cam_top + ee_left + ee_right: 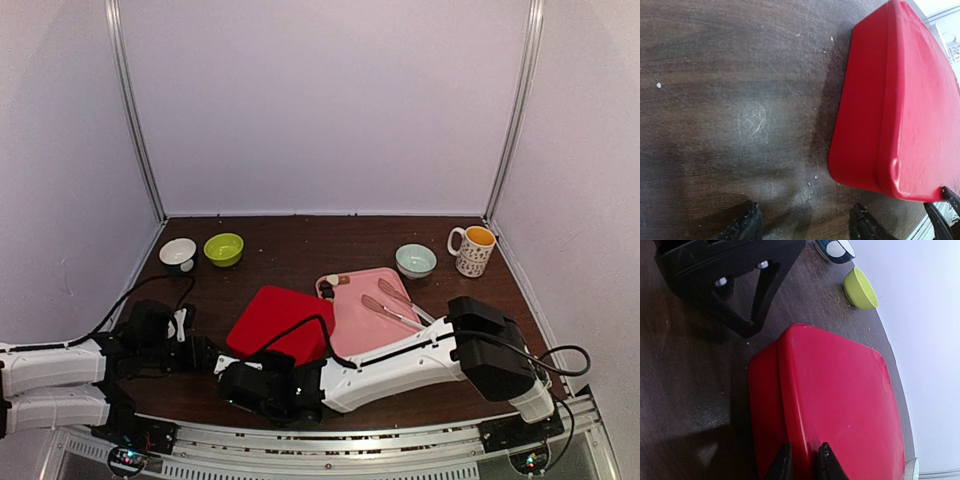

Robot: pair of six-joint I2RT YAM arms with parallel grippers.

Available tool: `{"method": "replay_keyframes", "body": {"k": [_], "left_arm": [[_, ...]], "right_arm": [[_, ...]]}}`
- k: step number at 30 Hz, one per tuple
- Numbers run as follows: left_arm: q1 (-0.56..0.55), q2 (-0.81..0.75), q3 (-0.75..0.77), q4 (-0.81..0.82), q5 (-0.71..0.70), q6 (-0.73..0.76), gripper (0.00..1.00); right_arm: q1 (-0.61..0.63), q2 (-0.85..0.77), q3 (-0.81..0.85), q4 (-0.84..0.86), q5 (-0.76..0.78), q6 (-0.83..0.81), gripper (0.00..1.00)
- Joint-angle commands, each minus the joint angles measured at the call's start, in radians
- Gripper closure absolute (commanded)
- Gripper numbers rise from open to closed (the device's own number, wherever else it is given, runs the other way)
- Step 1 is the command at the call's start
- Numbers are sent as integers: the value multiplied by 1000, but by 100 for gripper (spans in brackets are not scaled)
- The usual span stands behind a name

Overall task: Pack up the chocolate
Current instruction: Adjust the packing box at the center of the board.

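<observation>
A red box with its lid [280, 320] on stands on the dark wooden table, left of a pink tray [365, 320]. My right gripper [804, 457] is shut on the red lid's [840, 400] near rim, one finger on each side of the raised edge. My left gripper [805, 225] stands open just above bare table, with the red box [900, 100] close on its right and nothing between its fingers [745, 222]. Two or three tiny pieces of chocolate [331, 282], cream and dark, sit at the pink tray's far left corner.
Metal tongs [395, 305] lie on the pink tray. At the back stand a white bowl [178, 252], a green bowl [224, 248], a pale blue bowl [415, 260] and a mug [473, 250]. White walls close the table in on three sides.
</observation>
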Motion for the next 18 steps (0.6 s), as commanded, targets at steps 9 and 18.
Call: {"method": "replay_keyframes", "body": {"k": [9, 18], "left_arm": [[-3, -12, 28, 1, -11, 19, 39], [-3, -7, -4, 178, 72, 53, 36]], "right_arm": [[-8, -130, -139, 264, 90, 62, 100], [-55, -223, -241, 322, -111, 186, 100]]}}
